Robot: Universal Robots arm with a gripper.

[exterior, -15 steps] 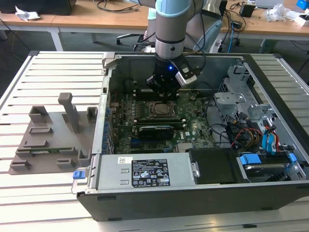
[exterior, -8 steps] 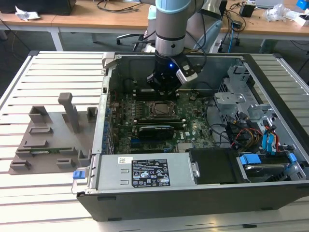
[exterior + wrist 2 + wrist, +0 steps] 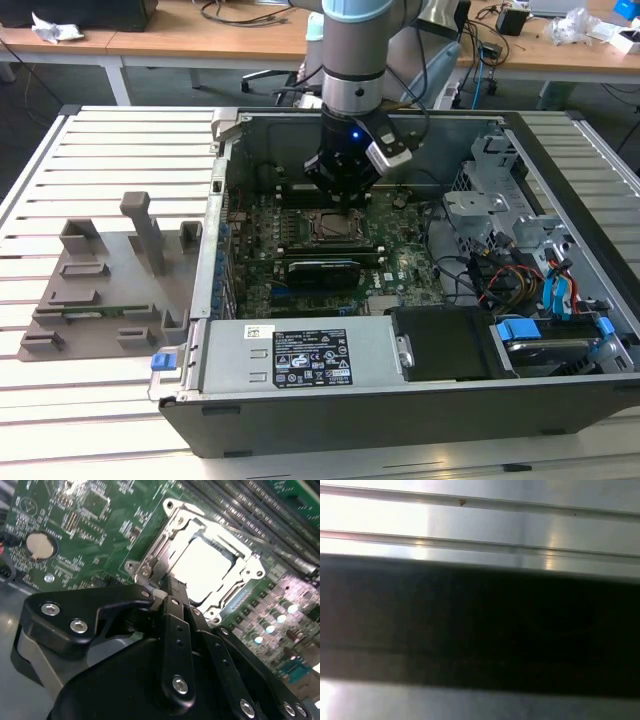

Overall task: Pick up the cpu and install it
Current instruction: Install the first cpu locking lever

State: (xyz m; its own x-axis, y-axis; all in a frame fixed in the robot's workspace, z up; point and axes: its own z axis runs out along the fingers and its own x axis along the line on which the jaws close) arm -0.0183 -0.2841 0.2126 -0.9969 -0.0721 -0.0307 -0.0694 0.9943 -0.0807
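On a slatted metal bench (image 3: 110,130) an opened computer case (image 3: 420,400) lies flat, with a grey holder (image 3: 110,280) of slots and posts right beside it on the exterior view's left. Within the case, the green board (image 3: 400,250) covers the floor, a power supply box (image 3: 300,355) sits along the near edge, and drive bays with blue tabs (image 3: 530,260) fill the exterior view's right. The arm (image 3: 352,50) reaches down from the far side, and its gripper (image 3: 345,200) hangs directly over the metal socket frame (image 3: 335,228) near the middle of the board. In the second wrist view the gripper's black links (image 3: 175,645) converge to a narrow tip at the edge of the frame (image 3: 155,565), and the cpu (image 3: 205,567) lies flat and square inside it, its pale top bright under the light; a coin cell (image 3: 40,545) sits well apart on the board. The fingertips are closed together, but I cannot tell whether they grip the chip's edge. Judgement: the work is at the seating stage, with the chip in the socket or very nearly so. Any further action calls for confirming that the chip lies level in its recess, and for strictly vertical motion, since sideways drag could harm the contacts beneath.
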